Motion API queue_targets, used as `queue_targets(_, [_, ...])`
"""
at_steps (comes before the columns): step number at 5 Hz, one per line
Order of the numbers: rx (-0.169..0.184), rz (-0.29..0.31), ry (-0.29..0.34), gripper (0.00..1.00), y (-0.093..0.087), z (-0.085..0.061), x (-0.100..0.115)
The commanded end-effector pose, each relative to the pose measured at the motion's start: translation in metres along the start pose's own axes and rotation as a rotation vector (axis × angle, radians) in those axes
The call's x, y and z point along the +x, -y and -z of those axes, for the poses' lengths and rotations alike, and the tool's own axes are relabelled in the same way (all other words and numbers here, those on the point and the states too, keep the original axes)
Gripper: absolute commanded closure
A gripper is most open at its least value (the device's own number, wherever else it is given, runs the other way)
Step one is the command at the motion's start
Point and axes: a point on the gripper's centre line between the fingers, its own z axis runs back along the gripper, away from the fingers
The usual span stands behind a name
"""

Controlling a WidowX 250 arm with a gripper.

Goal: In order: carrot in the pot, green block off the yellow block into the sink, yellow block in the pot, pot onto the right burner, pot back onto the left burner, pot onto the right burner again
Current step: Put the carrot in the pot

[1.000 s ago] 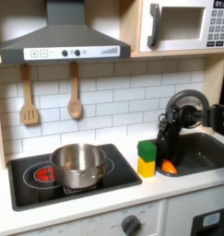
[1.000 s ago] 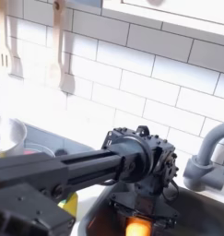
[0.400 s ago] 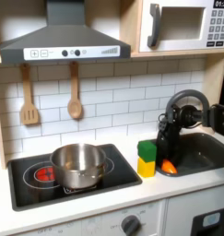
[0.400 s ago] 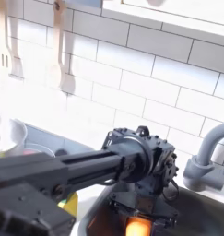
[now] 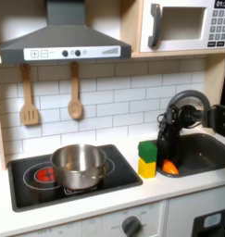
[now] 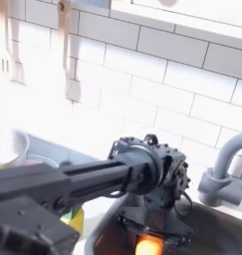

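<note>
The orange carrot (image 5: 168, 167) lies at the left end of the sink (image 5: 208, 153). My black gripper (image 5: 168, 155) reaches down over it from the first exterior view's right. In the second exterior view the carrot (image 6: 147, 242) glows between the dark fingers (image 6: 125, 237) of the gripper (image 6: 148, 235), and their grip on it is too blurred to judge. The green block (image 5: 148, 149) sits on top of the yellow block (image 5: 147, 168) just left of the sink. The steel pot (image 5: 79, 165) stands in the middle of the stovetop; its rim (image 6: 5, 145) shows at the second exterior view's left edge.
The black stovetop (image 5: 118, 172) has free room to the pot's right. A grey arched faucet (image 5: 190, 96) stands behind the sink and close to my arm (image 6: 83, 184). A spatula (image 5: 29, 97) and a spoon (image 5: 75, 94) hang on the tiled wall.
My gripper has closed slightly. The carrot, blocks and pot have not moved.
</note>
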Motion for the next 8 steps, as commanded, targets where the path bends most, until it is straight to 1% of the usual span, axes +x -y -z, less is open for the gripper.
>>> queue_targets(1, [0.0, 0.045, 0.023, 1.0, -0.003, -0.022, 0.004])
queue_targets(2, [-0.019, 0.052, 0.029, 1.0, -0.009, -0.034, 0.009])
queue_targets(3, [-0.036, 0.02, 0.028, 1.0, -0.017, -0.039, 0.011])
queue_targets(4, [-0.059, 0.006, 0.045, 1.0, -0.016, -0.051, 0.012])
queue_targets(5, [-0.071, -0.005, 0.047, 1.0, -0.016, -0.058, 0.009])
queue_targets(6, [-0.079, -0.005, 0.064, 1.0, -0.015, -0.07, 0.01])
queue_targets(7, [-0.093, -0.018, 0.073, 1.0, -0.015, -0.081, 0.011])
queue_targets(8, [-0.079, -0.021, 0.083, 1.0, -0.021, -0.081, 0.019])
